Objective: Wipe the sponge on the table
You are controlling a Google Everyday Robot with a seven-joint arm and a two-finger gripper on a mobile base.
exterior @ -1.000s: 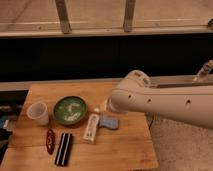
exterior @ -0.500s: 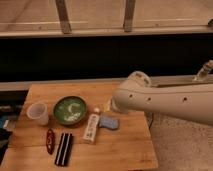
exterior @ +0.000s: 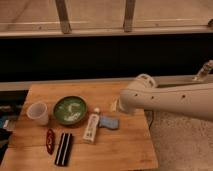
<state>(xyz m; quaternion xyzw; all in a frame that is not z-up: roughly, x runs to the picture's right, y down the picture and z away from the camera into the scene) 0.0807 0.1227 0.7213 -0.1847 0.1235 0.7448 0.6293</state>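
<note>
Softness would have governed any handling of the sponge (exterior: pixel 110 123): a small light-blue pad, it looked light and squashy, and likely to fold if pinched at a corner. It lay flat on the worktop (exterior: pixel 125 152), right of centre, its left edge against or just beside a white tube (exterior: pixel 91 128), below and right of the green bowl (exterior: pixel 70 110). Nothing visibly gripped it.

The arm (exterior: pixel 170 97) reached in from the right, and its rounded end hung over the worktop just above and right of the sponge. The jaws sat at that end, almost wholly hidden behind the arm's bulk, so I could not tell whether they were released or clenched. A sponge lying ungripped would fit a moment ahead of the wiping as well as one after it was set down.

By my judgement the best hold was from above, across the short width at the middle, with the pad kept flat under light pressure. The tube close by left little room on the left side and might roll if nudged.
</note>
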